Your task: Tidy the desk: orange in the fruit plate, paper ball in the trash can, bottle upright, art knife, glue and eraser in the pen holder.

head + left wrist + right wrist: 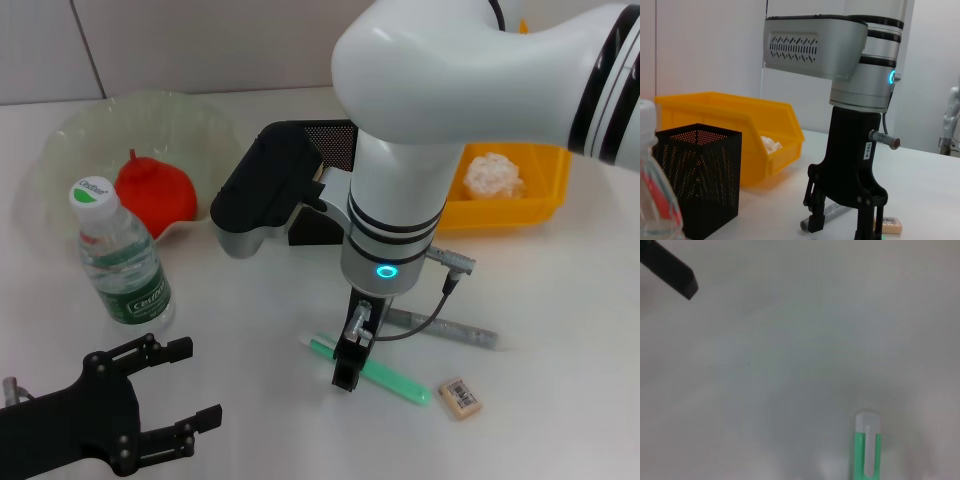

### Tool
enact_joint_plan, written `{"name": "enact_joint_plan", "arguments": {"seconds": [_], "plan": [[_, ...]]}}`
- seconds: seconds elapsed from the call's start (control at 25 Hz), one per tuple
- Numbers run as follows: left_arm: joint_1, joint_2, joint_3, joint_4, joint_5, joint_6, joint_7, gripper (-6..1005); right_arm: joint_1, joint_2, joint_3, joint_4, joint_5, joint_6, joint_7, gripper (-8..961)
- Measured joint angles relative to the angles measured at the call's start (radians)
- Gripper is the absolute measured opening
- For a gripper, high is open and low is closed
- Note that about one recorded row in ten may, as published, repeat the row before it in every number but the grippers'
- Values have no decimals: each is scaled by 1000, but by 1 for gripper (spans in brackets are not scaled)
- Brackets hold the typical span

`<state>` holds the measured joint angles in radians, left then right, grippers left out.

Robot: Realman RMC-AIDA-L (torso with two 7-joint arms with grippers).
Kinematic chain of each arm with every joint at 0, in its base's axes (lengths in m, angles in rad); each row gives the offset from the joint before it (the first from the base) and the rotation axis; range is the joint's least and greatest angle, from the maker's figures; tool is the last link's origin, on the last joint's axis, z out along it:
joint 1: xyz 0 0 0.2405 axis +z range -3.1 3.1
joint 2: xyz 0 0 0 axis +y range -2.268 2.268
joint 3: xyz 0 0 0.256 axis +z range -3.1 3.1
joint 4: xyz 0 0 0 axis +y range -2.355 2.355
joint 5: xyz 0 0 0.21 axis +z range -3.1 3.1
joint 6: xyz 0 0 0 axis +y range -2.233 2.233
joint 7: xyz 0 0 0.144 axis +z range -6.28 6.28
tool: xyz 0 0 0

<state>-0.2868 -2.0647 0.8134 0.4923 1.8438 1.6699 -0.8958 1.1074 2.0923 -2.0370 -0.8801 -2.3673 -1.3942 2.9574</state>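
Note:
My right gripper [350,372] points straight down, open, with its fingertips [815,222] at the table over a green pen-shaped stick with a white end [375,374] [867,450]. I cannot tell whether that stick is the glue or the art knife. A grey pen-shaped stick [455,329] lies just behind it. The eraser [460,397] lies to its right. The bottle [122,260] stands upright. The orange [155,190] sits in the fruit plate [60,140]. The paper ball [492,174] lies in the yellow bin [545,175]. My left gripper [195,385] hovers open at the near left.
The black mesh pen holder [330,148] stands behind my right arm, between the plate and the yellow bin; it also shows in the left wrist view [695,175]. The right arm's forearm and wrist housing [260,190] hang over the table's middle.

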Motion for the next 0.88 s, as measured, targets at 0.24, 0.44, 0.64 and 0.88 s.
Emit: {"name": "enact_joint_plan", "arguments": {"seconds": [0.24, 0.44, 0.64, 0.88], "plan": [[1, 0, 0, 0, 0, 1, 0, 802, 0, 0, 3, -1, 1, -1, 0, 648], [1, 0, 0, 0, 0, 2, 1, 802, 1, 0, 4, 1, 10, -3, 0, 642], [2, 0, 0, 0, 0, 2, 1, 802, 3, 0, -1, 4, 14, -3, 0, 557], [2, 0, 1, 0, 0, 2, 2, 802, 2, 0, -3, 6, 14, -2, 0, 503]]}}
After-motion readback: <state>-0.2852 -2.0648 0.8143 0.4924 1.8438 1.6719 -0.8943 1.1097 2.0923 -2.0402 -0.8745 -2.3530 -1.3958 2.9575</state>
